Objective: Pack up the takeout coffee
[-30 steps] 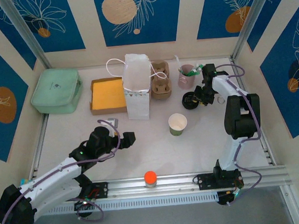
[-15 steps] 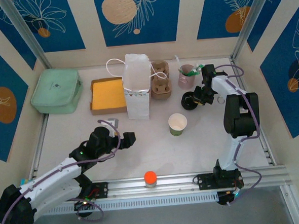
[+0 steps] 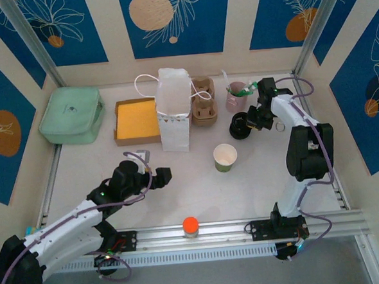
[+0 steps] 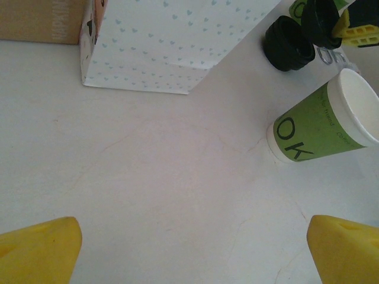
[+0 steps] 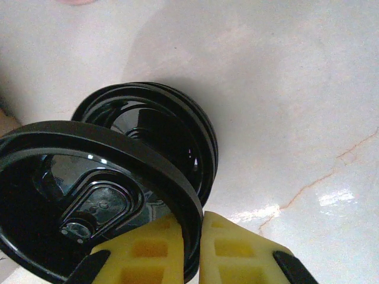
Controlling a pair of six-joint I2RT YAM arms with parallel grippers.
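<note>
right fingers (image 5: 148, 248) have closed on the round black plastic lid (image 5: 100, 195) rim; lidless green paper cup (image 3: 225, 157) stands leftward of them; left fingers (image 4: 41, 245) wide.

The left arm (image 3: 72, 220) reaches low from the worktop's near-left corner toward its middle. The left tool (image 3: 161, 177) is spread wide, yellow fingertips (image 4: 41, 245) far apart. The right arm (image 3: 309, 151) stands along the right edge with its elbow bent. The right tool (image 3: 251, 121), near the far-right corner, pinches a black lid (image 5: 106, 201) by its rim.
</note>
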